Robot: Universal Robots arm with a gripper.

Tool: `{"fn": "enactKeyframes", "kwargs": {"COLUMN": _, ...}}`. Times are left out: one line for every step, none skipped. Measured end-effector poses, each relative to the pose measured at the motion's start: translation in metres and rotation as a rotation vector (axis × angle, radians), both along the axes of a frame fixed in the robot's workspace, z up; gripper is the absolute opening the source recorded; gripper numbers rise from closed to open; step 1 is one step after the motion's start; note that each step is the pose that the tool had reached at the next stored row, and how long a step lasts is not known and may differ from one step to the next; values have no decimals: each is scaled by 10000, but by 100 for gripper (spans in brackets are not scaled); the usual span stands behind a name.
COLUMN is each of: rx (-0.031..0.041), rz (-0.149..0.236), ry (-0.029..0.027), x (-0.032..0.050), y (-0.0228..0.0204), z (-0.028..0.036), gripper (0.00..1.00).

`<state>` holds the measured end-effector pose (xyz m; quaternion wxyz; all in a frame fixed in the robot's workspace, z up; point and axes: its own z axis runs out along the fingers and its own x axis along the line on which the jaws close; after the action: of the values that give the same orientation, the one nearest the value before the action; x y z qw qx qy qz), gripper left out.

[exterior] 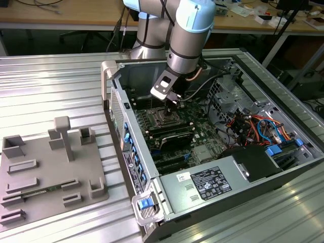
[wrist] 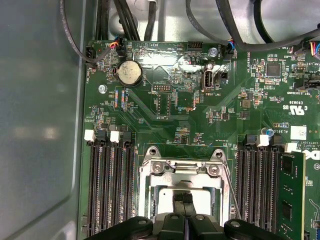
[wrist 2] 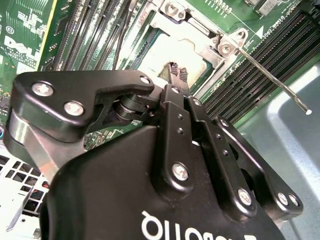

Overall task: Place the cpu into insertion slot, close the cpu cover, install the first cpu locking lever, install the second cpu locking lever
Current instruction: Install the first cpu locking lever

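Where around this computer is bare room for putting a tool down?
Bare table beyond the grey fixture, and beside the case toward the exterior view's right. Inside the case is crowded: gripper over the socket, cables.

You are seeing the cpu cover [wrist: 182, 169] running off the first wrist view's edge, and the gripper [wrist: 183, 199] is hiding part of its window in both wrist views.

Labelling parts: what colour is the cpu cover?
The cpu cover is silver, clearest in the first wrist view.
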<state>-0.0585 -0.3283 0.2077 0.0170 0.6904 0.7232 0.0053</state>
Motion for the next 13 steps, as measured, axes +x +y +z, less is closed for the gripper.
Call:
{"fn": "enactKeyframes", "kwargs": {"rx": 0, "rz": 1, "ry": 0, "x": 0, "y": 0, "z": 0, "gripper": 11}}
{"fn": "enactKeyframes", "kwargs": {"rx": 0, "rz": 0, "ry": 0, "x": 0, "y": 0, "z": 0, "gripper": 11}}
{"fn": "enactKeyframes", "kwargs": {"rx": -1, "rz": 0, "ry": 0, "x": 0, "y": 0, "z": 0, "gripper": 11}}
{"fn": "enactKeyframes", "kwargs": {"rx": -1, "rz": 0, "ry": 0, "x": 0, "y": 0, "z": 0, "gripper": 11}}
{"fn": "enactKeyframes", "kwargs": {"rx": -2, "rz": 0, "ry": 0, "x": 0, "y": 0, "z": 0, "gripper": 11}}
{"fn": "enactKeyframes", "kwargs": {"rx": -2, "rz": 0, "ry": 0, "x": 0, "y": 0, "z": 0, "gripper": 11}}
{"fn": "enactKeyframes", "kwargs": {"rx": -2, "rz": 6, "ry": 0, "x": 0, "y": 0, "z": 0, "gripper": 11}}
{"fn": "enactKeyframes", "kwargs": {"rx": -1, "rz": 70, "ry": -1, "x": 0, "y": 0, "z": -1, "gripper": 11}}
{"fn": "enactKeyframes", "kwargs": {"rx": 5, "rz": 193, "ry": -2, "x": 0, "y": 0, "z": 7, "gripper": 11}}
{"fn": "enactKeyframes", "kwargs": {"rx": 3, "rz": 224, "ry": 0, "x": 0, "y": 0, "z": 23, "gripper": 11}}
{"fn": "enactKeyframes", "kwargs": {"rx": 4, "rz": 236, "ry": 0, "x": 0, "y": 0, "z": 40, "gripper": 11}}
{"fn": "enactKeyframes", "kwargs": {"rx": 3, "rz": 249, "ry": -1, "x": 0, "y": 0, "z": 66, "gripper": 11}}
{"fn": "enactKeyframes", "kwargs": {"rx": 4, "rz": 280, "ry": -1, "x": 2, "y": 1, "z": 108, "gripper": 11}}
